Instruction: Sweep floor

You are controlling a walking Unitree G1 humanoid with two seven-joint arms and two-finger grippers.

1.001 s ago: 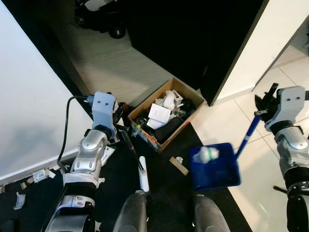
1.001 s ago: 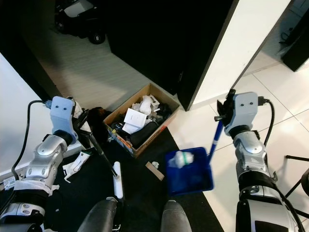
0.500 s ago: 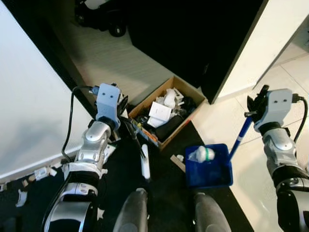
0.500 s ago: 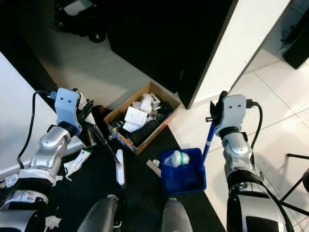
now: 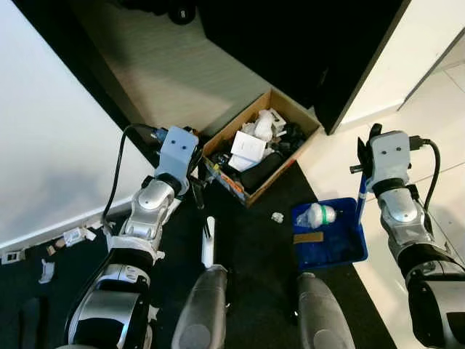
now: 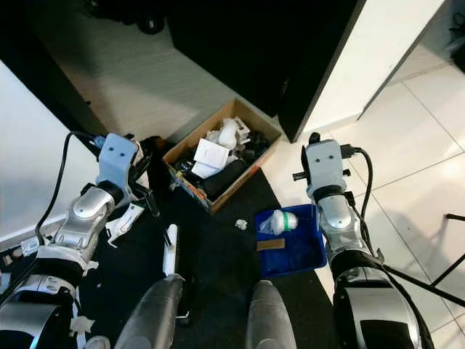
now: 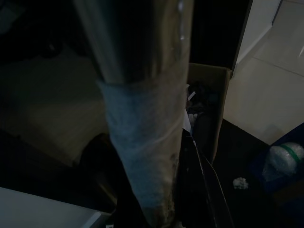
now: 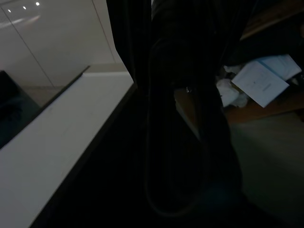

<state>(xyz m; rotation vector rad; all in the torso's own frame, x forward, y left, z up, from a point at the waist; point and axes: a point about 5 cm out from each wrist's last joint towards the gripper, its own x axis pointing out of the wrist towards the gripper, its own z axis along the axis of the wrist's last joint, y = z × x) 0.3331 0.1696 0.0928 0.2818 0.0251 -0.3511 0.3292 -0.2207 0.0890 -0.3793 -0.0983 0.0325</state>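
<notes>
The blue dustpan (image 5: 327, 236) still sits flat on the dark floor, a wood scrap swept in beside the wrapped bottle. Right end effector (image 5: 361, 156) pinches its handle; left end effector (image 5: 195, 185) pinches the broom (image 5: 208, 243). One crumpled scrap (image 5: 277, 217) remains just outside.

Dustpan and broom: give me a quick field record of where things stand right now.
dustpan: blue dustpan on the dark floor, in front of the robot's right leg
in dustpan: crumpled plastic wad, brown flat piece
dustpan handle: blue handle held by right pincer
broom: white head on the floor, stick in left pincer
loose debris: small white scrap left of the dustpan
box: cardboard box full of trash, ahead
</notes>
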